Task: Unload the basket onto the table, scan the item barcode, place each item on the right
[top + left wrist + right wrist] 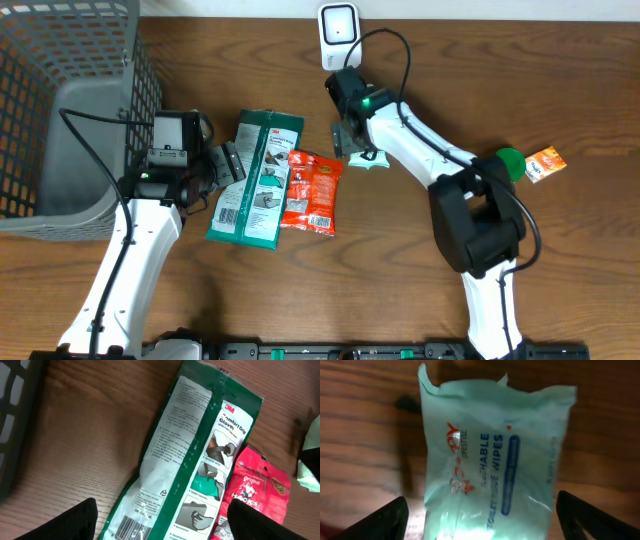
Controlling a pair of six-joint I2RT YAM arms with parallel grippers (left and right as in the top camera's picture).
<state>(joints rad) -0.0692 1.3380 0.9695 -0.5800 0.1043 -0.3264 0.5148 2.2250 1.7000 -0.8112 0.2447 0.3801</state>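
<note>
At the far left a grey mesh basket (60, 130) is seen on the tabletop (580, 230), cut off by the top and left edges of the overhead view. Near it the left pincer (165, 521) is held released, its fingertips wide apart above the left edge of a green glove packet (258, 180) that lies flat. Only the dark tips are shown in the left wrist view, at the bottom corners. A barcode (131, 529) is printed at the packet's lower end, but it is clipped by the frame edge. A red snack bag (312, 193) is set against the packet's right side, and its lower part is cut off in the wrist view. Further right a white scanner (338, 24) is placed at the far edge of the tabletop. Just in front of it the wipes pack (492, 460) is laid flat on the wood, largely hidden from above by the right pincer (482, 520). That pincer is spread open, with a fingertip to either side of the pack and no grip on it. The pack's print is blurred and its lower end is washed out by glare. At the far right a round green thing (511, 160), partly covered by the right arm, cannot be identified. The print on a small orange packet (546, 162) beside it is too small to be read.
</note>
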